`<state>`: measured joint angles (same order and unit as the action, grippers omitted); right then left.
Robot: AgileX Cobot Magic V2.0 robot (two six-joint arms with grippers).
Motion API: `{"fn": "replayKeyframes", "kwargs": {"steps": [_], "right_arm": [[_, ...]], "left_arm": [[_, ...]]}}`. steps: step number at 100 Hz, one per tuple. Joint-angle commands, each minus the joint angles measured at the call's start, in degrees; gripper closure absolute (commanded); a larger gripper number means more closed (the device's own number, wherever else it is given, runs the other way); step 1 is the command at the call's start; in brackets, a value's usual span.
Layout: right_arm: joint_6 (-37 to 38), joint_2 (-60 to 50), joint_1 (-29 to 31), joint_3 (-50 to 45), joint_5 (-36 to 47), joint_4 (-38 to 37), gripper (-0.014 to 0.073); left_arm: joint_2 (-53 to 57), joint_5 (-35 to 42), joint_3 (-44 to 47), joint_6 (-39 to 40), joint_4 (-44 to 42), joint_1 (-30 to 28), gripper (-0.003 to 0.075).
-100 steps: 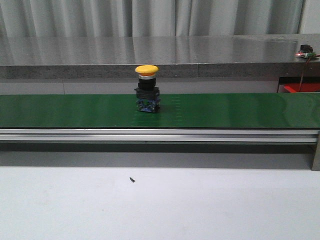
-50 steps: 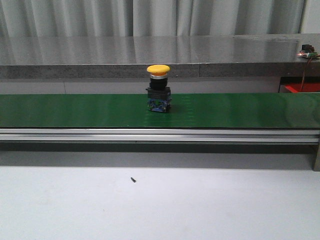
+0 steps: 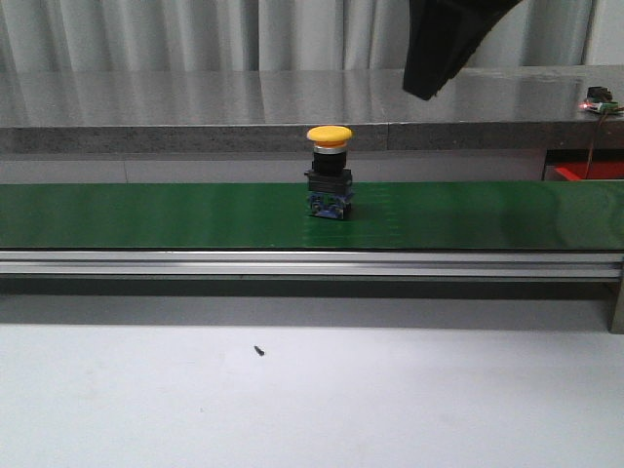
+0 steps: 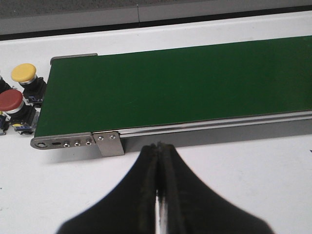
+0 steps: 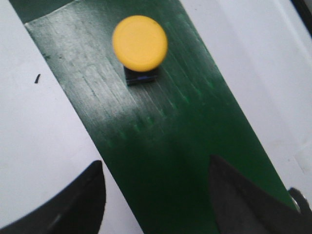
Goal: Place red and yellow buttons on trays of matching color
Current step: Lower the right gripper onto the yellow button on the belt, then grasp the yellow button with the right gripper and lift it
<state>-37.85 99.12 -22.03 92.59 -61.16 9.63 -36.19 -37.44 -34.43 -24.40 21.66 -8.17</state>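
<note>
- A yellow push button point(image 3: 329, 173) stands upright on the green conveyor belt point(image 3: 146, 214), near the middle of the belt's length in the front view, its yellow cap on top of a black body with a blue base.
- In the right wrist view the same yellow push button point(image 5: 140, 44) is seen from above on the green conveyor belt point(image 5: 161, 126), its round cap covering most of the dark body under it.
- The right gripper point(image 5: 156, 195) hangs above the belt with its fingers point(image 5: 234, 200) spread wide; the button sits ahead of the gap and apart from both fingers, which hold nothing.
- In the front view only a dark part of the right arm point(image 3: 444, 39) shows, above the button and to its right, not touching it.
- The left gripper point(image 4: 158, 161) has its fingers point(image 4: 146, 180) pressed together with nothing between them, over the white surface point(image 4: 243, 180) just beside the belt's metal rail point(image 4: 204, 127).
- In the left wrist view a second yellow button point(image 4: 25, 75) and a red button point(image 4: 12, 105) stand on the white surface just off the end of the green conveyor belt point(image 4: 185, 87), the red one right beside the yellow one.
- A small dark speck point(image 3: 258, 350) lies on the white surface point(image 3: 390, 400) on the near side of the belt.
- A grey stone ledge point(image 3: 195, 107) runs behind the belt, with pale curtains point(image 3: 195, 29) behind it.
- A red object point(image 3: 588, 172) shows past the belt's right end; what it is cannot be told.
</note>
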Motion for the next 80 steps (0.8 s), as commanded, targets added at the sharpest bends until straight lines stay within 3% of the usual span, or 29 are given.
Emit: {"fn": "replayKeyframes", "kwargs": {"steps": [1, 24, 44, 80], "right_arm": [[-3.7, -1.1, 0.1, 1.4, 3.0, 2.8, 0.0131], [-1.8, 3.2, 0.1, 1.4, 4.1, 3.7, 0.0118], [0.3, 4.9, 0.1, 1.4, 3.9, 3.7, -0.0014], [0.0, 7.4, 0.1, 1.4, 9.3, 3.6, -0.0015]], "left_arm": [[0.1, 4.1, -1.5, 0.0, 1.2, 0.4, 0.074], [0.1, 4.1, -1.5, 0.0, 1.2, 0.4, 0.074], [0.1, 4.1, -1.5, 0.0, 1.2, 0.4, 0.074], [0.1, 4.1, -1.5, 0.0, 1.2, 0.4, 0.074]]}}
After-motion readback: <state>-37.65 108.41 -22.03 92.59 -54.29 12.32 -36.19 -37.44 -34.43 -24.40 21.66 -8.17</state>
